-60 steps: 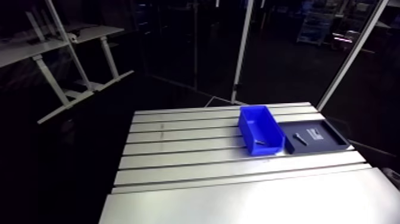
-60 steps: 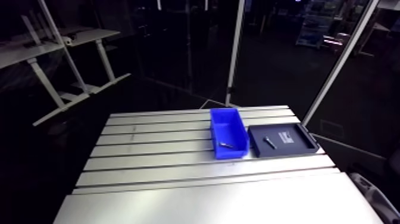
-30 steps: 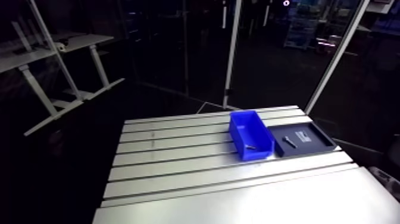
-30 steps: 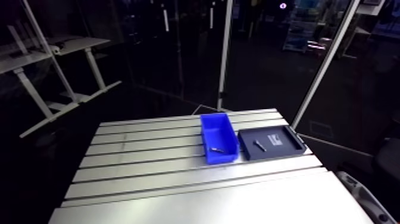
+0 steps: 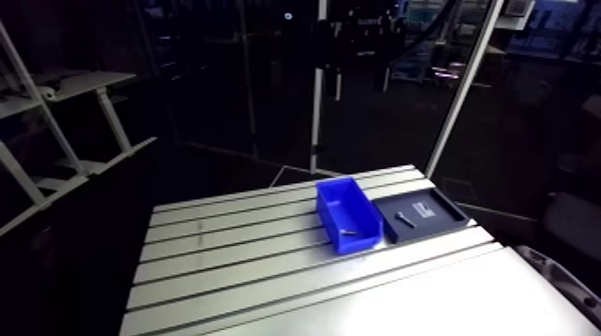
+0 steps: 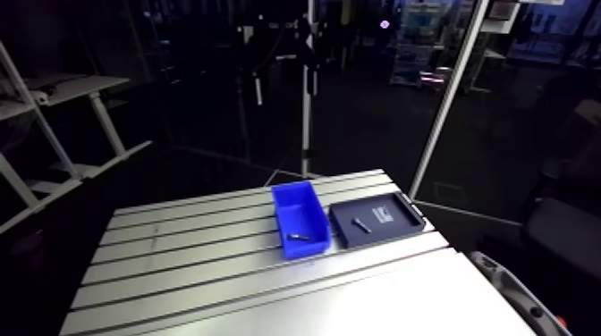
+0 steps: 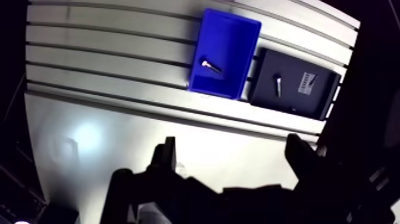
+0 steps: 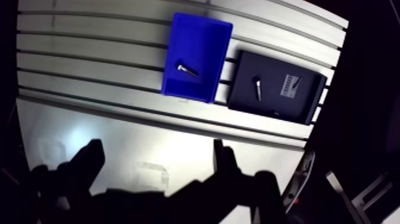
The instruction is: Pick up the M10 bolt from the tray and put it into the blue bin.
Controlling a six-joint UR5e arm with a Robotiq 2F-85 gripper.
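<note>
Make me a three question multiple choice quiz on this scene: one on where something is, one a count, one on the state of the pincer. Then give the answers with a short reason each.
1. Where is the black tray relative to the blue bin?
A. Stacked on top of it
B. Down on the floor
C. Beside it on the table

2. How many bolts show?
A. One
B. Two
C. Four

3. What state is the pincer in?
A. Open, holding nothing
B. Shut on a bolt
C. Down inside the bin

Answers:
1. C: the wrist view shows tray and bin side by side on the slotted top.
2. B: one lies in the bin, another in the tray.
3. A: its fingers stand apart high above the table with nothing between them.
</note>
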